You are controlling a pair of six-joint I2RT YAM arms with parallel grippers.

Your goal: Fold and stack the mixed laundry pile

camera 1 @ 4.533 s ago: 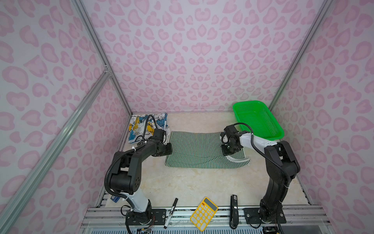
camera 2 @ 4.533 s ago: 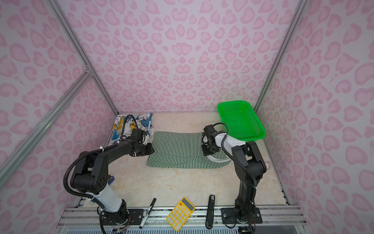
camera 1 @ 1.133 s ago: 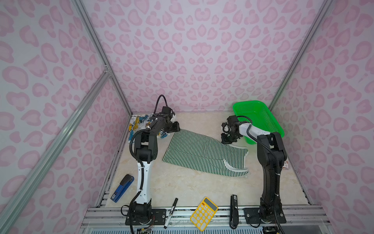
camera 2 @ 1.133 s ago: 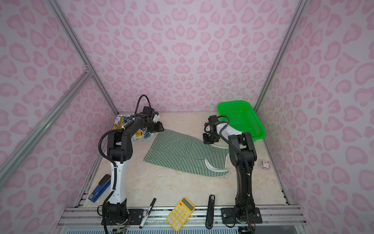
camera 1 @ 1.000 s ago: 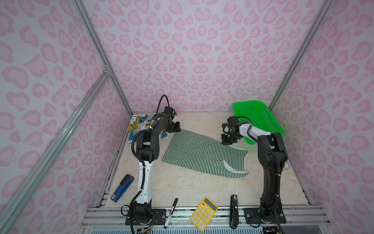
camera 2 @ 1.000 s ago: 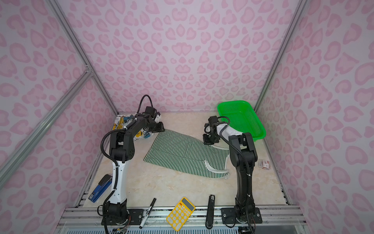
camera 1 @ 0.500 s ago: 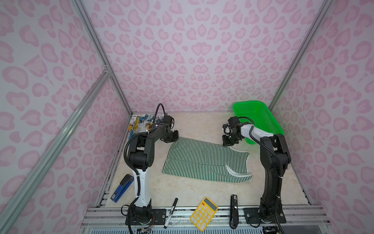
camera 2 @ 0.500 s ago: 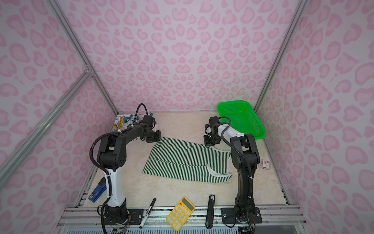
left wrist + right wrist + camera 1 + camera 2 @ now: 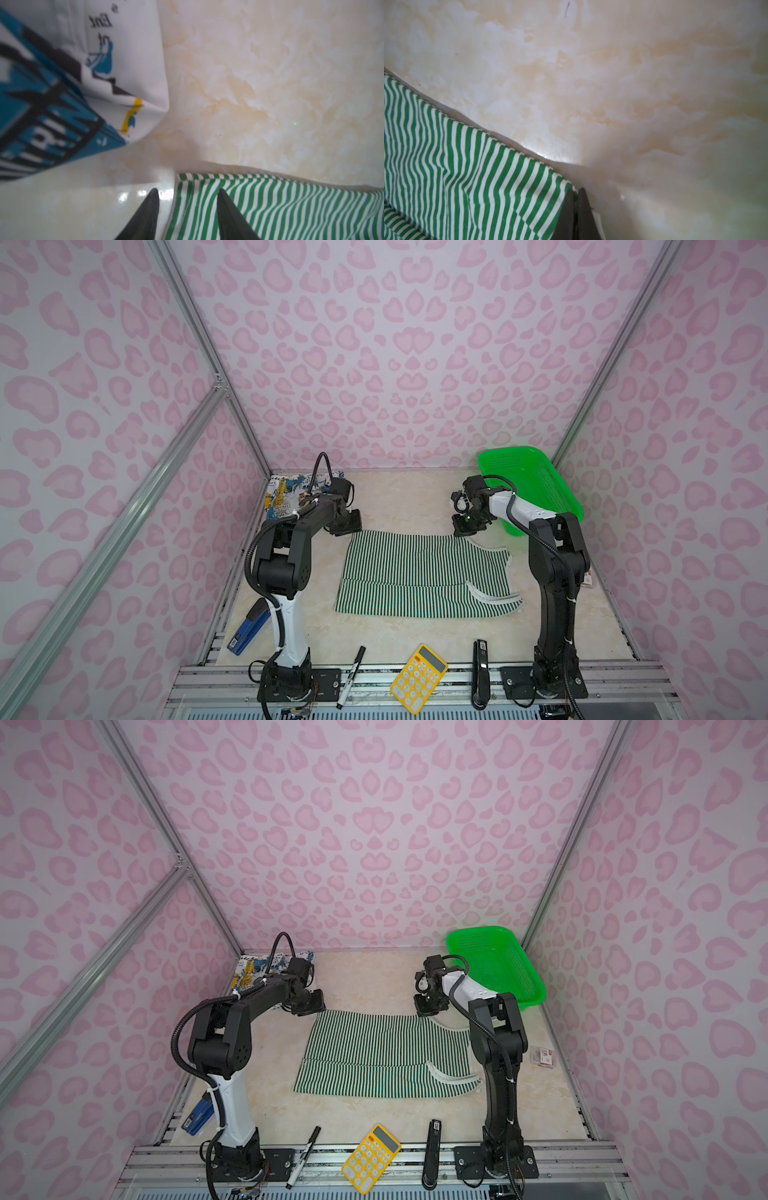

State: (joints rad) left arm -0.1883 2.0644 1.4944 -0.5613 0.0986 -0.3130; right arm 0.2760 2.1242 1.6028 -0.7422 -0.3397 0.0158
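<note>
Hiding striped garment (image 9: 415, 572) corner: right gripper (image 9: 460, 530).

- On the white printed garment (image 9: 135, 68), in the left wrist view: small black letters seen upside down, roughly "Ent", with a second fragment beside them, perhaps "ct".
- Same garment, blue and black panel: big white block letters cut off by the frame, roughly "RIM"; the whole word cannot be read.
- Calculator (image 9: 419, 678) keys and blue stapler (image 9: 248, 628) label: too small to read.
</note>
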